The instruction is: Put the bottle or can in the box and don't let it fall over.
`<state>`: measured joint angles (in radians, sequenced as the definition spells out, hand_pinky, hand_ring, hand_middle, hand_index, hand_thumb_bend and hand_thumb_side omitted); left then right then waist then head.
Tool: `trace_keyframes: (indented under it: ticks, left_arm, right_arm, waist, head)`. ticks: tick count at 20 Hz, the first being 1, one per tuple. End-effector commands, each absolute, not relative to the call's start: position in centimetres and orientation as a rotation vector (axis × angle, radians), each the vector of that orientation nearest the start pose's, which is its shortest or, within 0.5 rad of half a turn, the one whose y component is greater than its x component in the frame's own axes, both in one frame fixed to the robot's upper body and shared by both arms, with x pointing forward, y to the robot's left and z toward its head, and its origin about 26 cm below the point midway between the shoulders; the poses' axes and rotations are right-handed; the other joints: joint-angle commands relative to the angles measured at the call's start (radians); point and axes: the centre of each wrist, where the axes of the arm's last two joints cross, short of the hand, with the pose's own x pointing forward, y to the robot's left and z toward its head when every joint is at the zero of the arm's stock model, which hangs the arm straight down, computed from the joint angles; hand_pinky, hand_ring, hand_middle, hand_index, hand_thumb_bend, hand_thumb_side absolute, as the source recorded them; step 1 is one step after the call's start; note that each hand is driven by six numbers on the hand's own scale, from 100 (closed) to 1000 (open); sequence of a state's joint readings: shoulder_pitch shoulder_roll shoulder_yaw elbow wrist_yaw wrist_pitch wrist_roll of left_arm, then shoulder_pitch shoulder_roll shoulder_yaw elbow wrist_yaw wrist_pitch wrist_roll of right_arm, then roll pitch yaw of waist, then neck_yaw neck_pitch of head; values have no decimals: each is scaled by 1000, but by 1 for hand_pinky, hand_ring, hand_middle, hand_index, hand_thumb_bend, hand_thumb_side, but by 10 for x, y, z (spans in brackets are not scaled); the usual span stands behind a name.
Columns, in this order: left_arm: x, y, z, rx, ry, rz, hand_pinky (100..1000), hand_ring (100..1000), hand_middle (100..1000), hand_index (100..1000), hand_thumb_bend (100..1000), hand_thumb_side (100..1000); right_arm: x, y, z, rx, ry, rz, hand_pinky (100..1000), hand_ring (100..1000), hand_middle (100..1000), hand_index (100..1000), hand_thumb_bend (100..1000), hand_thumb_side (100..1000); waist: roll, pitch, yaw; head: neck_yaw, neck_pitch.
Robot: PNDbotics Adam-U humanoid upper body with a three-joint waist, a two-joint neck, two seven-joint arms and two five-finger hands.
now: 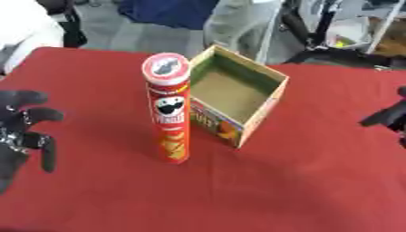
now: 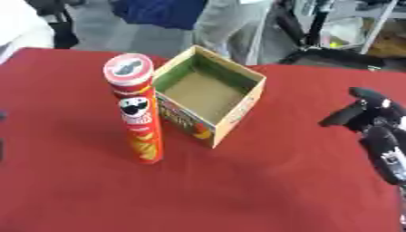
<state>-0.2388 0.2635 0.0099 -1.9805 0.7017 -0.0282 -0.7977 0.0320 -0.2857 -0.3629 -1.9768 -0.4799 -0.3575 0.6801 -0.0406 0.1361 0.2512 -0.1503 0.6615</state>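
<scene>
A tall red chips can (image 1: 169,113) stands upright on the red table (image 1: 301,190), its lid facing up. Just right of it sits an open cardboard box (image 1: 234,94) with nothing inside, its near corner clearly apart from the can. My left hand (image 1: 22,136) hovers at the left edge, fingers spread and relaxed, well apart from the can. At the right edge my right hand (image 2: 374,131) is open too, holding nothing and away from the box.
The red cloth reaches the far edge, where chair legs and people's clothing show beyond it. A white sleeve (image 1: 24,27) sits at the top left corner. Bare table lies in front of the can and box.
</scene>
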Motion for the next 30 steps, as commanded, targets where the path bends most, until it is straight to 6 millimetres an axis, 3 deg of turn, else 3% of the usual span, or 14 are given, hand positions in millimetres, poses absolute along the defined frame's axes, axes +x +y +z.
trace_keyframes:
  ticks: [1,3,4,5,7,12,14,19,25,27,30]
  left_arm:
    - [296,261,189,-1037,-2177,-835,451,848,829,887,100,586]
    - [299,260,198,-1003,-2226,-860,472,857,832,889,100,576]
    - [301,260,204,-987,-2258,-872,488,861,834,890,100,699]
    - [303,259,211,-971,-2291,-883,500,863,837,892,100,568]
    - [305,257,224,-942,-2351,-901,500,863,837,892,100,568]
    - [306,251,227,-888,-2420,-927,527,870,849,904,100,575]
    - [307,245,237,-866,-2431,-1046,542,874,853,907,100,581]
    - [309,241,275,-745,-2489,-1332,658,904,893,924,100,597]
    - [312,226,311,-600,-2621,-1482,655,908,899,927,100,524]
    - [319,223,319,-554,-2648,-1500,667,909,902,928,100,453]
    - [333,216,330,-488,-2655,-1550,724,925,929,941,100,473]
  right_arm:
    - [237,-378,140,165,-2364,590,690,659,573,897,100,524]
    - [236,-378,139,160,-2360,592,691,659,573,897,100,524]
    - [235,-378,138,157,-2357,594,691,659,573,897,100,524]
    - [235,-378,137,155,-2353,596,691,659,573,897,100,524]
    - [234,-379,137,150,-2351,599,691,659,573,897,100,524]
    - [233,-378,136,148,-2342,606,691,658,573,897,100,524]
    - [231,-379,132,155,-2311,616,691,658,573,898,100,524]
    - [231,-378,132,166,-2299,624,691,658,573,898,100,524]
    - [232,-378,133,162,-2301,628,691,658,573,898,100,524]
    - [231,-378,133,160,-2299,630,691,658,573,898,100,524]
    - [232,-378,133,159,-2298,632,691,658,573,898,100,524]
  waist:
    - [0,-12,-3]
    - [1,-14,-3]
    - [2,-16,-3]
    - [4,-19,-4]
    - [6,-20,-4]
    - [12,-26,-10]
    - [27,-47,-21]
    - [34,-52,-32]
    - [36,-45,-32]
    - [37,-44,-32]
    - [38,-43,-31]
  head:
    - [-12,6]
    - [-17,11]
    - [-17,14]
    - [-16,18]
    - [-16,19]
    - [-2,22]
    - [12,39]
    - [15,38]
    - [10,24]
    - [13,23]
    - [15,24]
